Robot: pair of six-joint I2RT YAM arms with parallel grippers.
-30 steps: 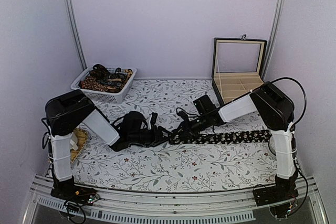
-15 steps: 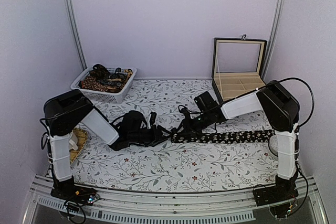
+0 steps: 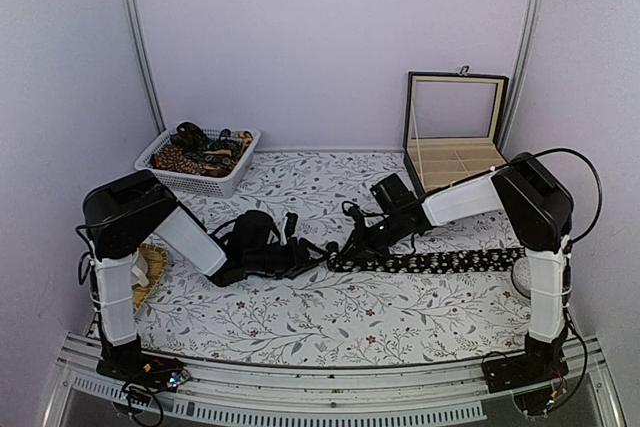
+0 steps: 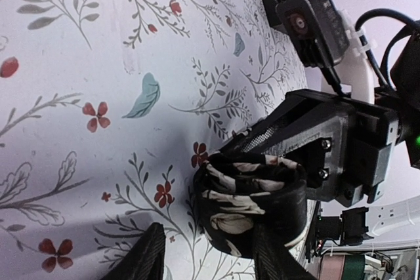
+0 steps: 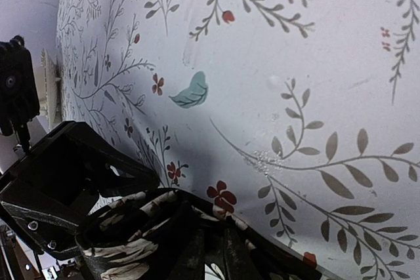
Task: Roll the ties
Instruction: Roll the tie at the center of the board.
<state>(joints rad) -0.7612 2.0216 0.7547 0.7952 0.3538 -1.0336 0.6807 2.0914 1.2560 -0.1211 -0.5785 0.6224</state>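
A black tie with pale flower specks [image 3: 430, 261] lies stretched left to right across the flowered table cover. Its left end is wound into a small roll [image 3: 336, 260], which fills the lower right-centre of the left wrist view [image 4: 252, 204] and the bottom of the right wrist view [image 5: 141, 240]. My right gripper [image 3: 350, 247] is shut, its fingers pinching the roll's fabric [image 5: 220, 260]. My left gripper [image 3: 318, 255] is open [image 4: 210, 260], one finger [image 4: 275, 254] against the roll, the other [image 4: 141, 257] apart from it. More ties [image 3: 200, 150] are heaped in a basket.
A white basket [image 3: 215, 187] stands at the back left. An open black box with compartments [image 3: 455, 162] stands at the back right. A wicker object [image 3: 150, 269] lies by the left arm's base. A pale round object [image 3: 522, 277] sits behind the right arm.
My right arm has drawn back and to the right a little, its wrist turning at the roll. The tie strip has shifted slightly. The left arm has hardly moved.
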